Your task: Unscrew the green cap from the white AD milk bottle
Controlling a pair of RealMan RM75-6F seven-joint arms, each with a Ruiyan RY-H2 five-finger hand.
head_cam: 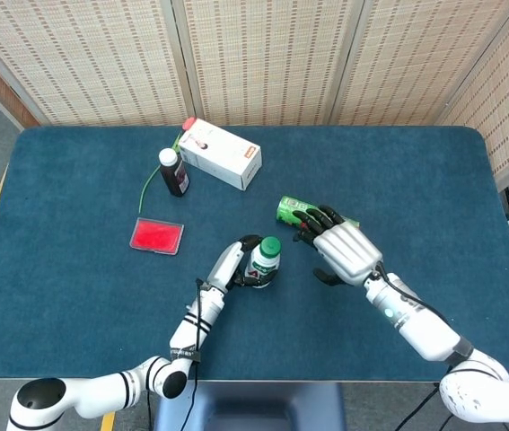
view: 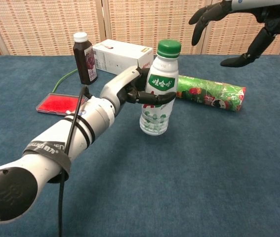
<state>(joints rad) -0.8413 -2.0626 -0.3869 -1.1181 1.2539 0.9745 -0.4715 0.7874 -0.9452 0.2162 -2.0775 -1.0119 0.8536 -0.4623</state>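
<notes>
My left hand [view: 130, 91] grips the white AD milk bottle [view: 157, 96] around its middle and holds it lifted off the table, slightly tilted. The green cap [view: 169, 48] sits on top of the bottle. From the head view the bottle [head_cam: 261, 262] and cap [head_cam: 270, 245] show near the table's middle, with the left hand [head_cam: 233, 263] on its left side. My right hand [head_cam: 341, 250] hovers to the right of the cap, fingers spread, holding nothing. In the chest view the right hand [view: 241, 22] is high at the upper right, apart from the cap.
A green snack tube [view: 210, 93] lies behind the bottle, under the right hand. A dark juice bottle [view: 83, 58] and a white carton [view: 122, 59] stand at the back left. A red flat case [view: 60, 103] lies left, with a green cord [head_cam: 149, 187] near it.
</notes>
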